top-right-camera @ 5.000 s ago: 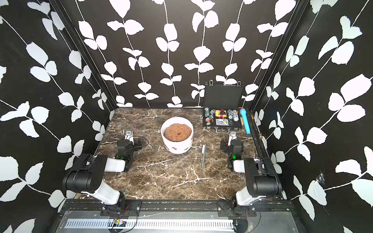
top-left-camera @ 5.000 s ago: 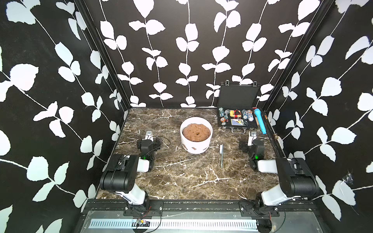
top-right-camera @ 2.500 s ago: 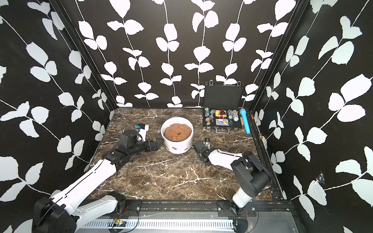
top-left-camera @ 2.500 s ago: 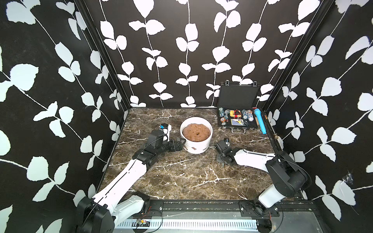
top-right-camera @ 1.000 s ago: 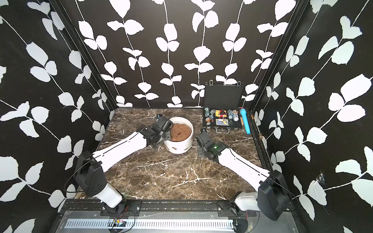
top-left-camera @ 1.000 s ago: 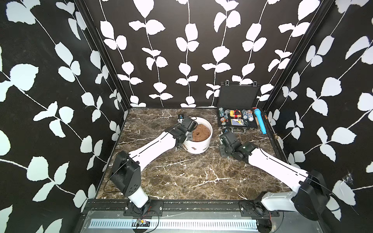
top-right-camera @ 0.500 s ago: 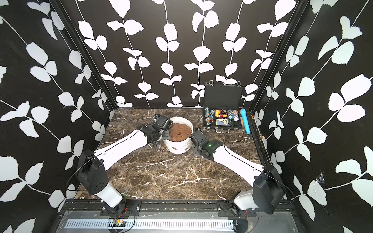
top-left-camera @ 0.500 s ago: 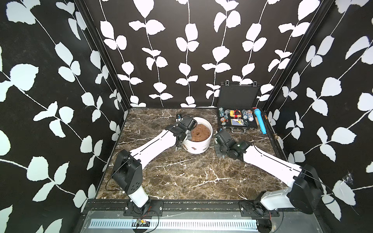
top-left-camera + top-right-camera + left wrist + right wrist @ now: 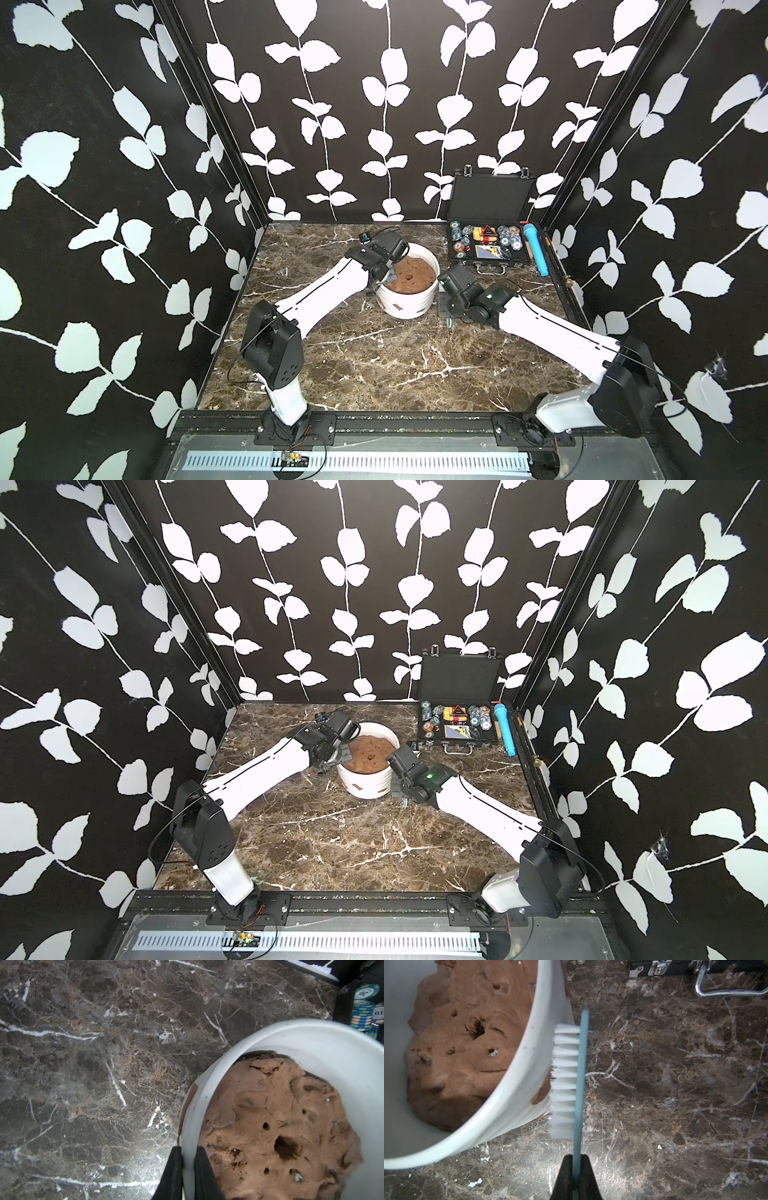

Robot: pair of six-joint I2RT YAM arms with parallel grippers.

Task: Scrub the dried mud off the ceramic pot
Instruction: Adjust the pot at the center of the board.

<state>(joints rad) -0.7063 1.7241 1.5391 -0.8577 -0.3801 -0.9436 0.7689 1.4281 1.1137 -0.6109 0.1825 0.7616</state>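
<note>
- White ceramic pot [image 9: 407, 301], holding a brown mound [image 9: 411, 276], stands on the desk [image 9: 374, 365] near the open case [image 9: 490, 195].
- Left fingers [image 9: 174, 1172] pinch its rim, on the side away from the case.
- Right fingers [image 9: 565, 1172] clamp a brush [image 9: 577, 1076], bristles against dried mud [image 9: 540, 1093] on the case-side wall.
- Probably heavy, stiff, slick-glazed, chippable; a rim grip suits.

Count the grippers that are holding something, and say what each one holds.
2. The left gripper pinches the rim of the ceramic pot; the right gripper is shut on the brush handle, bristles facing the pot's outer wall. Neither is hidden.
</note>
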